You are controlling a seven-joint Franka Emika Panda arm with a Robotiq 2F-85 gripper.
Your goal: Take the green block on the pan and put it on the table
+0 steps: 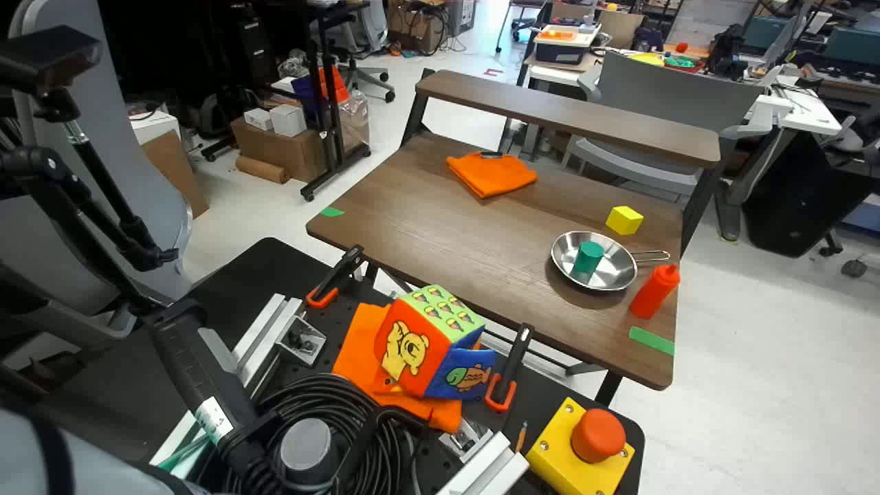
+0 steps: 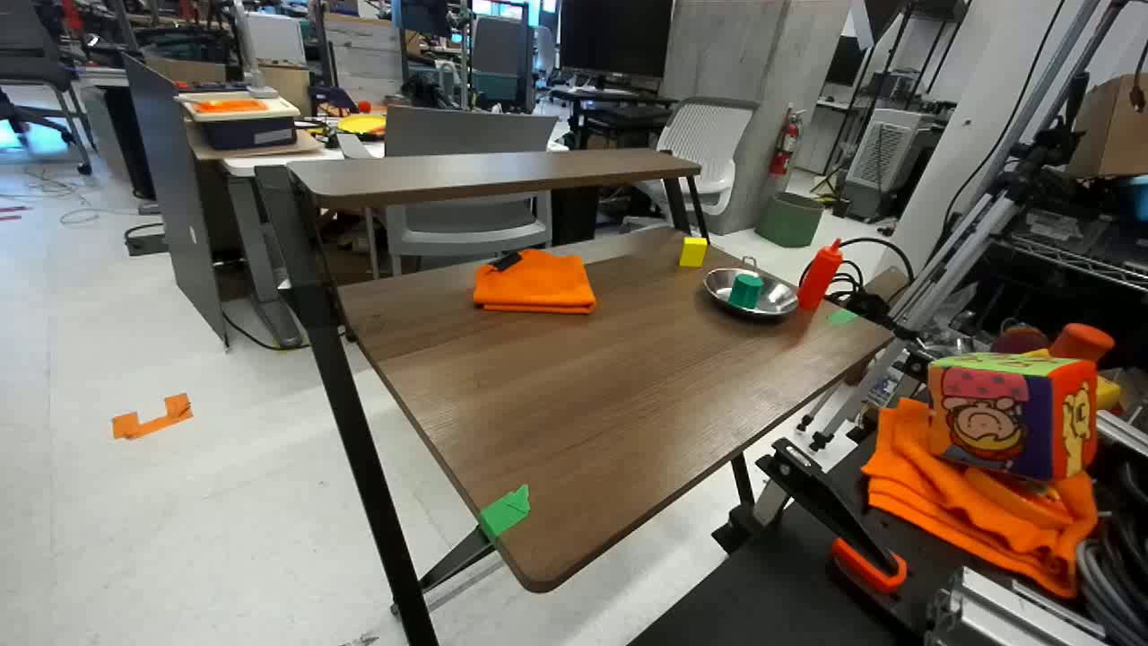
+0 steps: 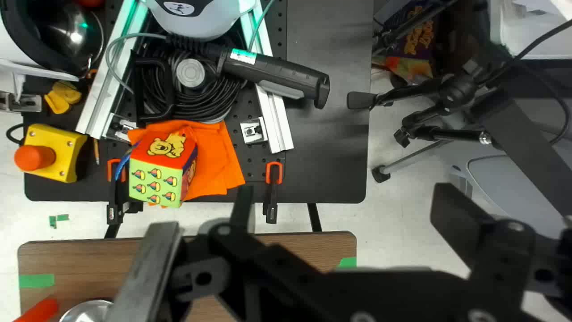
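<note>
The green block (image 1: 588, 257) stands in the round silver pan (image 1: 619, 267). The block (image 2: 745, 291) and the pan (image 2: 780, 302) show in both exterior views, near one end of the brown table (image 1: 426, 220). In the wrist view only part of the pan (image 3: 87, 311) shows at the bottom edge, and the block is out of view there. My gripper (image 3: 347, 212) is open, with its fingers wide apart and nothing between them. It does not show in either exterior view, and it is away from the pan.
A red bottle (image 1: 654, 291) stands beside the pan, near its handle. A yellow block (image 1: 624, 221) and a folded orange cloth (image 1: 491, 173) lie on the table. A raised shelf (image 1: 564, 113) runs along one table edge. A soft cube (image 3: 163, 167) and clamps sit on the black base.
</note>
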